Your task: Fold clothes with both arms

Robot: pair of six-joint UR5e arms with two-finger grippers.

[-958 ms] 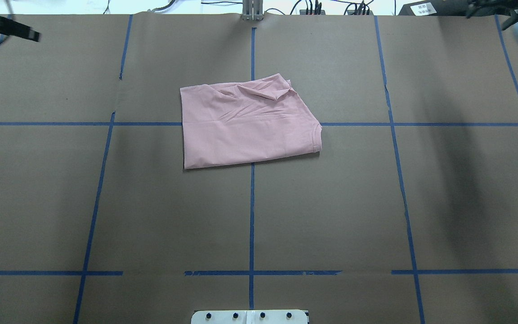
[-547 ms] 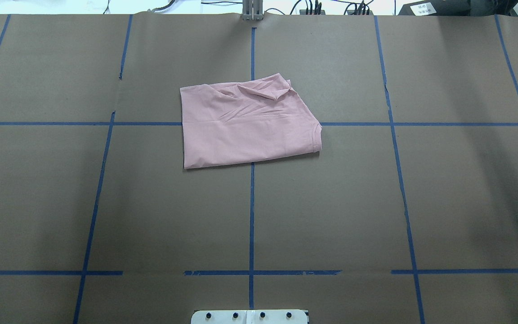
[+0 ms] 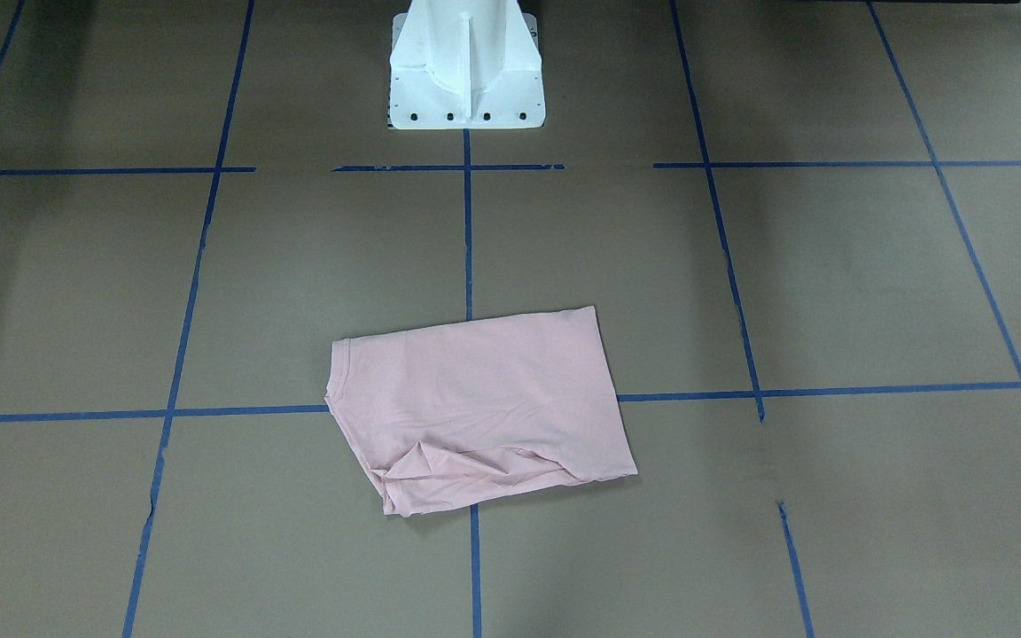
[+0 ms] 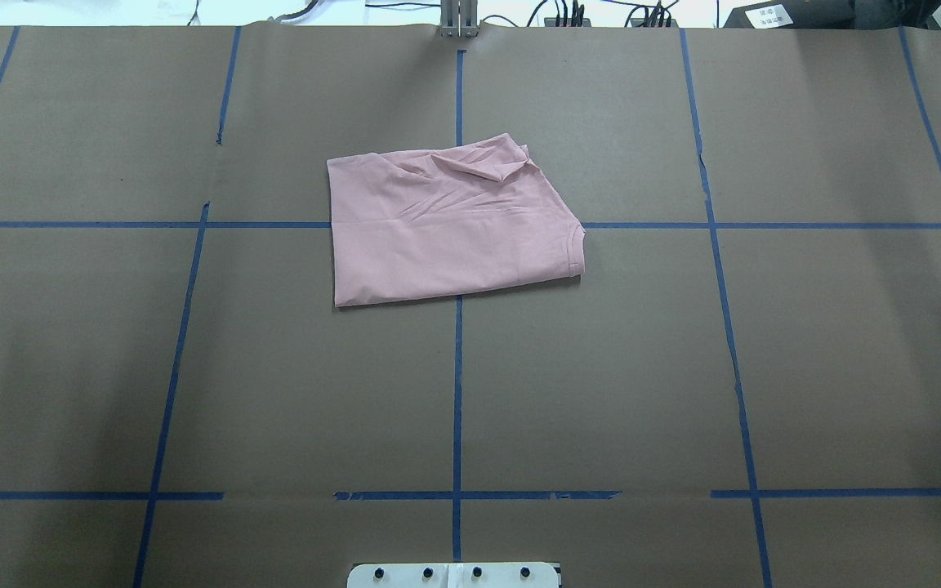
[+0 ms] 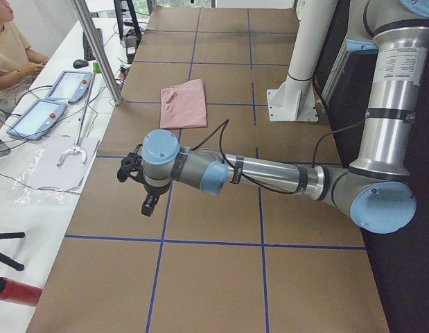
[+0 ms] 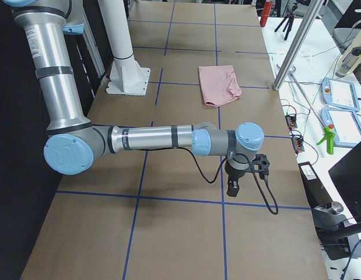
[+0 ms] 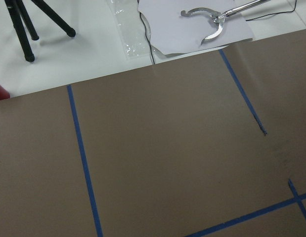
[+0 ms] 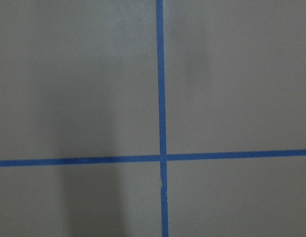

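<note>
The clothes are one pale pink T-shirt, folded into a rough rectangle with its plain side up on the brown table, across the centre tape line. It also shows in the front view and both side views. Its far edge is rumpled. Both arms are stretched high over the table ends, far from the shirt. The left gripper and the right gripper show only in the side views, so I cannot tell whether they are open or shut. Neither holds cloth.
The white pedestal base stands at the robot's side of the table. Blue tape lines grid the brown paper. A person sits by teach pendants past the far edge, near a metal post.
A second ago the ends of both arms showed in the top corners of the overhead view; they have since left it. The shirt has not moved.
</note>
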